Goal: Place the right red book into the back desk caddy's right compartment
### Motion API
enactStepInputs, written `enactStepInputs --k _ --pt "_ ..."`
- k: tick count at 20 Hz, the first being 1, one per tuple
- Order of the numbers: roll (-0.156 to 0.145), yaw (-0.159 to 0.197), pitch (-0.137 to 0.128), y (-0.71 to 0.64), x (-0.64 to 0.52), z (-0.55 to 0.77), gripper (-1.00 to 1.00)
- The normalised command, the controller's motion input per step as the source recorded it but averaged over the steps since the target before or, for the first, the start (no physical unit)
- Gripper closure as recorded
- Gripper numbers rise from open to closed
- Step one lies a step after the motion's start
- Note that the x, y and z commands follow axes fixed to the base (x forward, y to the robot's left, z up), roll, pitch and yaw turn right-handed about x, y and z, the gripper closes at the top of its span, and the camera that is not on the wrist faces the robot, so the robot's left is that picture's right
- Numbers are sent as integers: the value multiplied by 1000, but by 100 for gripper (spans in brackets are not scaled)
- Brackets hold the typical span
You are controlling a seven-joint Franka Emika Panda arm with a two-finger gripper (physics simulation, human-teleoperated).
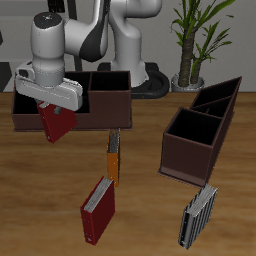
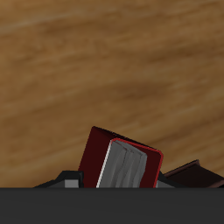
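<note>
Between the jaws, right red book [image 1: 56, 122], in front of back desk caddy [image 1: 105, 100].

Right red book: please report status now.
End effector shut on right red book, lifted, tilted. Hangs at back desk caddy front wall, not inside yet. Nothing seen blocking.

The exterior view looks down from in front and above, far enough back to take in the whole tabletop [image 1: 140, 215], both caddies and the arm. The wrist view rides on the end effector [image 1: 56, 122], facing down at close range onto bare wood. Both share the red book [image 1: 56, 124] [image 2: 122, 162] held there.
</note>
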Motion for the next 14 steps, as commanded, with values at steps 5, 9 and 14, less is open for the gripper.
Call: enactStepInputs --k 5,9,14 --pt "16 51 -45 558 -58 731 100" --pt "-3 -7 -41 484 -146 665 100" --pt "-23 5 -23 363 -226 489 100"
